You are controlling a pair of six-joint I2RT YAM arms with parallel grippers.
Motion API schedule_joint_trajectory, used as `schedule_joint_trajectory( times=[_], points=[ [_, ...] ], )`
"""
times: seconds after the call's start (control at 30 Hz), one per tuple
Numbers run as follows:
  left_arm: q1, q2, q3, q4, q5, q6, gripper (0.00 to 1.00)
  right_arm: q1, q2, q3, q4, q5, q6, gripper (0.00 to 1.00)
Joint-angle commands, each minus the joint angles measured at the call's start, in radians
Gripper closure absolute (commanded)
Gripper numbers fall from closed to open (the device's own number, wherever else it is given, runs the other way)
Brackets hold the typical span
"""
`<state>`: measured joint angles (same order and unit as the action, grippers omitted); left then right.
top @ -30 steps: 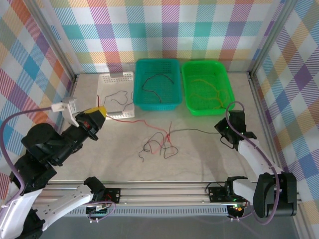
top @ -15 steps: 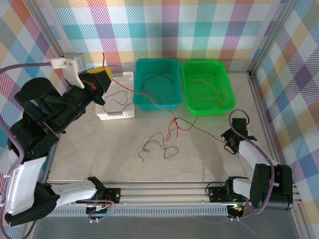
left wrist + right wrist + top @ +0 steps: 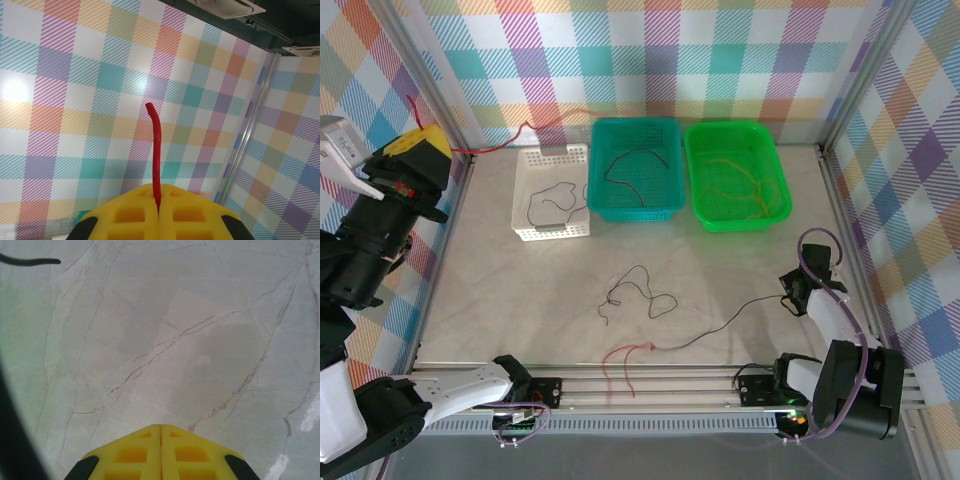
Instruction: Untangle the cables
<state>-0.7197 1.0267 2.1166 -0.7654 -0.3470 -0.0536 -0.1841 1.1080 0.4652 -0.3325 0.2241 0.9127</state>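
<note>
The pale marbled tabletop (image 3: 520, 290) carries a loose tangle of thin dark cables (image 3: 638, 292) at its middle. Nearer the front rail, a thin black wire (image 3: 720, 325) runs from a short red wire (image 3: 620, 352) to the right gripper (image 3: 790, 293), whose yellow fingers (image 3: 135, 455) are pressed together. The left gripper (image 3: 420, 145), high beside the checked wall, pinches a thin red cable (image 3: 156, 150) that trails past the far end of the white slotted basket (image 3: 552, 235).

Marble table (image 3: 520, 300) bears white basket (image 3: 552, 236), teal basket (image 3: 635, 213), green basket (image 3: 745, 222) and loose cables (image 3: 642, 293).
</note>
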Motion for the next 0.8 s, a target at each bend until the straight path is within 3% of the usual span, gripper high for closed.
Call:
schedule_joint_trajectory(
  times=[0.0,0.2,0.5,0.57,0.77],
  points=[
    [-0.009,0.103,-0.049,-0.034,0.076,-0.029,1.0,-0.002,-0.067,0.003,-0.002,-0.048,-0.001,1.0],
    [0.033,0.323,-0.041,0.017,0.216,-0.068,1.0,0.013,-0.241,0.064,-0.096,-0.032,-0.034,1.0],
    [0.254,0.672,0.021,0.112,0.196,-0.109,1.0,0.013,-0.395,0.153,-0.146,-0.075,-0.119,1.0],
    [0.273,0.776,0.099,0.089,0.161,-0.076,1.0,0.014,-0.416,0.17,-0.149,-0.077,-0.129,1.0],
    [0.292,1.046,0.277,0.053,0.203,-0.089,1.0,0.015,-0.474,0.233,-0.147,-0.133,-0.163,1.0]
  ],
)
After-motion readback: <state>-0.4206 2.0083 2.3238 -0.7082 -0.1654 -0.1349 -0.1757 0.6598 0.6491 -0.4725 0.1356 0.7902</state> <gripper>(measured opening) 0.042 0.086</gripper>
